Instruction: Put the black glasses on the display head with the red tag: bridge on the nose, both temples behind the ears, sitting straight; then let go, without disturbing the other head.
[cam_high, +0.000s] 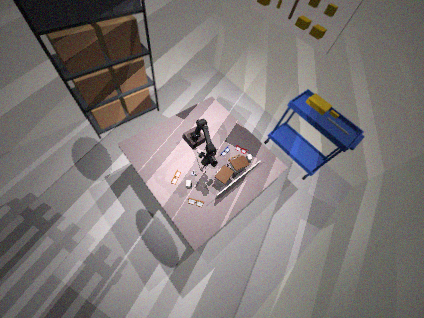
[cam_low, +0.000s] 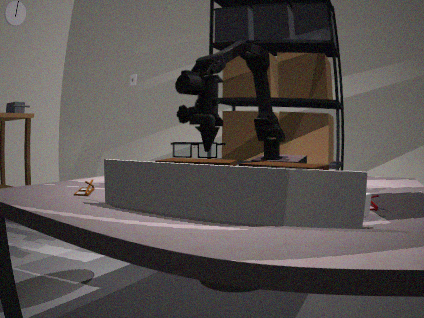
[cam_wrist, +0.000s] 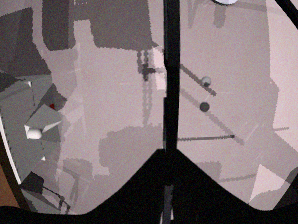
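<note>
While the arm bends down at centre frame, its gripper (cam_low: 207, 142) pinches the black glasses (cam_low: 196, 149) level above the surface (cam_low: 65, 202), no writing legible

- We see black glasses (cam_low: 197, 149) with a dark frame, pinched between the black fingers (cam_low: 206, 134).
- Below the fingers, a pale pinkish table (cam_low: 150, 220) carries a grey block (cam_low: 235, 190).
- Left of them lie orange glasses (cam_low: 85, 189).
- Behind them, brown boxes (cam_low: 300, 75) fill a black rack (cam_low: 339, 100).
- A blue cart (cam_high: 320, 131) holds a yellow box (cam_high: 318, 104).
</note>
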